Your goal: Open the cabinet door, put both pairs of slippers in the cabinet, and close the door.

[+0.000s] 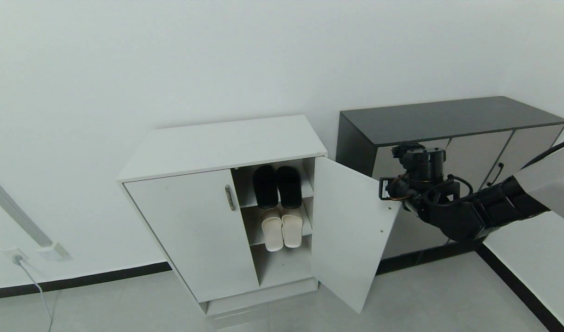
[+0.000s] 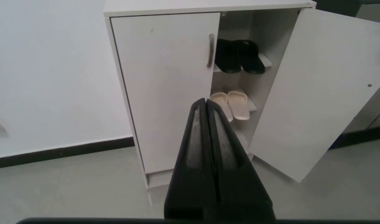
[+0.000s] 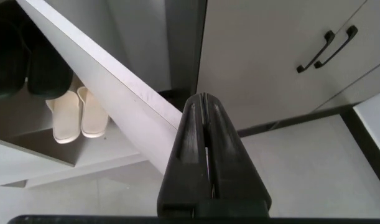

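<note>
R fingers [image 3: 193, 143] are pressed together w/ nothing between them, parked just beside the free edge of the open door [image 1: 351, 230] on its outer-face side; can't tell from here whether they touch it. L fingers [image 2: 196, 143] are together too, empty, held well back from the cabinet [image 1: 226, 145] w/ its front straight ahead of them. My read: loading is done and closing the door is the step in hand, since both pairs are already inside. Nxt move, as I judge it: set the R fingers against the door's outer face near that free edge and push toward 9 o'clock in the head view, following the arc round the hinge side. I'd keep the force light so the panel doesn't slam or bounce back. Wrist needs to stay off the dark cabinet [image 1: 448, 117], which sits at abt 2 o'clock of the door. Contents: the opening shows shelves one over another. Upper shelf holds the black pair [image 1: 277, 186], side by side and touching. At 6 o'clock of them, the nxt shelf down holds the cream pair [image 1: 282, 228], also side by side. Their near ends look to reach the shelf's front lip, so I'd watch that the door clears them. At 9 o'clock of the opening is the shut door [image 1: 194, 230] w/ its handle [image 1: 229, 197] at the inner edge; whatever is behind it is hidden.
</note>
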